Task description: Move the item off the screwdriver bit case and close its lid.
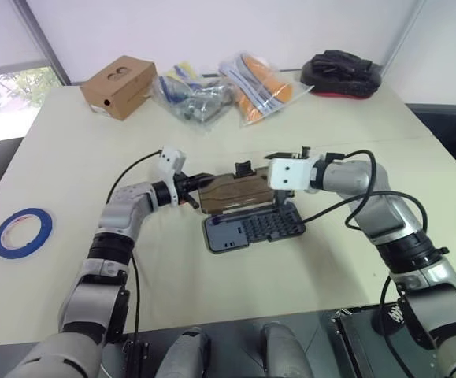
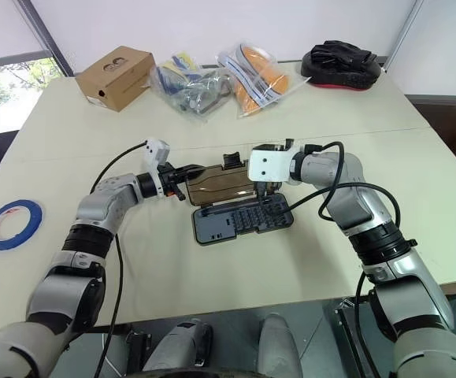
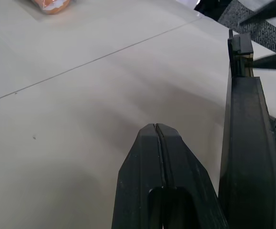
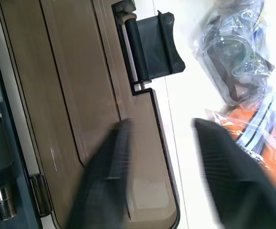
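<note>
1. Two grippers flank the case (image 2: 242, 216), which lies open mid-table (image 2: 212, 299); grey tray toward the robot, brown lid (image 2: 220, 187) hinged on the far side, raised off the table with its free edge up; latch tab (image 2: 231, 162) on that far edge.
2. Nothing rests on the tray or lid now, so by my read the clearing step is done; lid closing is the step in hand.
3. Right gripper (image 4: 159, 162): fingers spread, one over the lid panel, the other past its edge above the table; they straddle the lid's edge near the tab without pinching it; blur in the wrist view suggests the fingers are mid-motion.
4. Left gripper (image 3: 158, 143): fingers pressed together, empty; tip just beside the lid's left end; contact unclear.
5. Next move, as I judge it: swing the lid about the hinge toward the robot and down onto the tray; the closed left tip looks placed to push, the right to guide or steady; then press near the tab until the latch seats.
6. Risk: the case is light and may slide on the table when pushed; brace the tray.
</note>
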